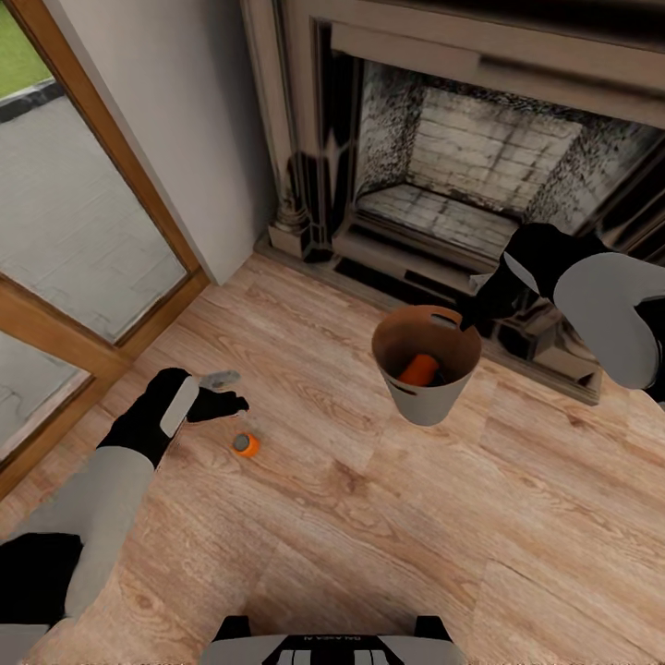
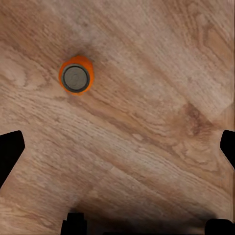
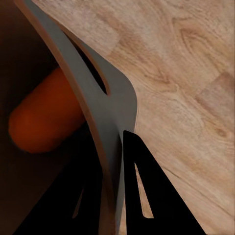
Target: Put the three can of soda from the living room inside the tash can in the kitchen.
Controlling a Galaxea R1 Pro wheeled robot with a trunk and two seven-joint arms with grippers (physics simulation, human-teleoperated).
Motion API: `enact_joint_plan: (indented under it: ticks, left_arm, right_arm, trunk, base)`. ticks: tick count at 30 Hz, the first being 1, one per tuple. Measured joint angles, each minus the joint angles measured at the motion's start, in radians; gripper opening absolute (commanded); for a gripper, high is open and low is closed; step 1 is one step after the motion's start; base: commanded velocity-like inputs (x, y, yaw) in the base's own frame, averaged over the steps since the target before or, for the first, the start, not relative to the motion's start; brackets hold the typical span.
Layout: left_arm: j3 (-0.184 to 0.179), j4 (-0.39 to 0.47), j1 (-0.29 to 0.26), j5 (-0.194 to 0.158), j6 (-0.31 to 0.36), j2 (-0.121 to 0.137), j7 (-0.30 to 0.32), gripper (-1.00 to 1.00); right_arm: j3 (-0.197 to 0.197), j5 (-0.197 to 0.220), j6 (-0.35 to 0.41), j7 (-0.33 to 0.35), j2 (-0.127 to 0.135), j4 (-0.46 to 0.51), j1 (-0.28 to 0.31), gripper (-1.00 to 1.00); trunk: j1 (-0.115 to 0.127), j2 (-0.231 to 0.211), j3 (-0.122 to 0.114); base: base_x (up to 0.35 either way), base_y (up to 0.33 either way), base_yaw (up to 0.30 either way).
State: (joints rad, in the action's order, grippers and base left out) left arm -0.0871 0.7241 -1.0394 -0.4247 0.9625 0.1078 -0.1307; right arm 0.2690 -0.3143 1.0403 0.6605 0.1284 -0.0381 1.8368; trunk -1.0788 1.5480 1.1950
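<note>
light wood plank floor [image 1: 369, 517] underfoot, warm brown with strong grain and knots. brick fireplace [image 1: 480, 175] ahead in a pale stone surround, sooty at the back, raised hearth along the front. grey wall [image 1: 194, 120] beside it, then a wood-framed glass door [image 1: 83, 240] at the left, paving and a strip of grass outside.

left gripper [image 1: 222, 392] hanging low over the floor, near the door side, jaws spread wide and holding nothing; in the left wrist view, dark fingertips [image 2: 11, 152] far apart at the frame edges with bare planks between them. orange can [image 1: 246, 445] standing upright on the floor just beside that gripper, grey top facing up; same can [image 2: 76, 77] seen from straight above in the left wrist view, off to one side of the open jaws, not between them.

right gripper [image 1: 473, 309] clamped on the rim of the bin [image 1: 427, 399], lifted clear of the floor in front of the hearth. in the right wrist view, black fingers [image 3: 142, 196] pinching the bin wall [image 3: 110, 112] just below the slot handle, one inside, one outside. bin pale grey outside, brown inside, mouth tipped toward the camera. second orange can [image 1: 418, 369] lying inside it, leaning against the wall; something dark next to it at the bottom, possibly another can, too shadowed to say.
</note>
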Motion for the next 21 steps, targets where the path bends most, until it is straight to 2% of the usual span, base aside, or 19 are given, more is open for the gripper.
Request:
enact_joint_plan:
  ticks: [5, 9, 12, 17, 21]
  left_arm:
    - [0.002, -0.103, -0.084, 0.0, 0.002, 0.003, -0.001, 1.0]
    - [0.002, -0.173, -0.156, 0.001, 0.014, 0.001, -0.002, 1.0]
    - [0.0, -0.256, -0.247, 0.002, 0.026, 0.001, 0.001, 1.0]
    - [-0.003, -0.283, -0.304, 0.003, 0.049, 0.009, 0.002, 1.0]
    - [-0.004, -0.29, -0.333, 0.005, 0.06, 0.018, 0.004, 1.0]
  right_arm:
    - [-0.013, 0.01, 0.003, 0.001, 0.011, 0.0, 0.002, -1.0]
    - [0.009, -0.003, -0.001, -0.001, 0.014, 0.0, 0.008, -1.0]
    - [0.024, -0.002, 0.0, 0.0, 0.016, 0.0, 0.012, -1.0]
    - [0.027, 0.002, 0.001, 0.0, 0.01, 0.0, 0.015, -1.0]
    - [0.021, 0.006, 0.001, 0.001, 0.004, 0.001, 0.028, -1.0]
  trunk:
    - [0.0, 0.0, 0.008]
    - [0.0, 0.0, 0.014]
    - [0.0, 0.0, 0.018]
    - [0.0, 0.0, 0.026]
    - [-0.015, 0.028, 0.044]
  base:
    - [0.0, 0.0, 0.0]
    - [0.0, 0.0, 0.0]
    - [0.0, 0.0, 0.0]
    - [0.0, 0.0, 0.0]
    - [0.0, 0.0, 0.0]
